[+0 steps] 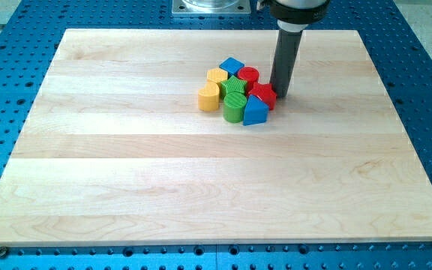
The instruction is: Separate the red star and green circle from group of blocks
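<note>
The blocks sit in one tight cluster near the middle top of the wooden board (126, 187). The red star (262, 94) is at the cluster's right edge. The green circle (234, 110) is at its bottom edge, left of a blue triangle (256, 112). My tip (280, 95) stands just right of the red star, touching or almost touching it. A green star (235, 86) lies in the cluster's middle.
The cluster also holds a red circle (247, 75), a blue cube (232, 66), a yellow block (217, 76) and a yellow heart (209, 97). A blue perforated table (426, 112) surrounds the board. The arm's base plate (210, 7) is at the view's top.
</note>
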Robot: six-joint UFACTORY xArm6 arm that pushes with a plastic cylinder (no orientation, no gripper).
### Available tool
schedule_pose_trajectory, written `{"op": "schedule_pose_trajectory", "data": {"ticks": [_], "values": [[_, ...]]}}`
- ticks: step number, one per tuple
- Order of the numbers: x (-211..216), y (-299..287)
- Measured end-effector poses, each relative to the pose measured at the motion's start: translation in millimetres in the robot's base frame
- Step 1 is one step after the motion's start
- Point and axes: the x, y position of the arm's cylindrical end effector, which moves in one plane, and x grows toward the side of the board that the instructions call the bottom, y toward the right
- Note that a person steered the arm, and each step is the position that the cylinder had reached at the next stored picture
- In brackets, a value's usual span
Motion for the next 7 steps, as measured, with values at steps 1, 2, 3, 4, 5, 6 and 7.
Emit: {"op": "schedule_pose_trajectory", "data": {"ticks": [1,2,3,4,5,6,7], "values": [[5.3,-4.8],[15.1,-29.4],[31.3,-33.3],[32.3,-61.4],[53.1,-75.5],[53.2,-102.8],[63.2,-170.8]]}}
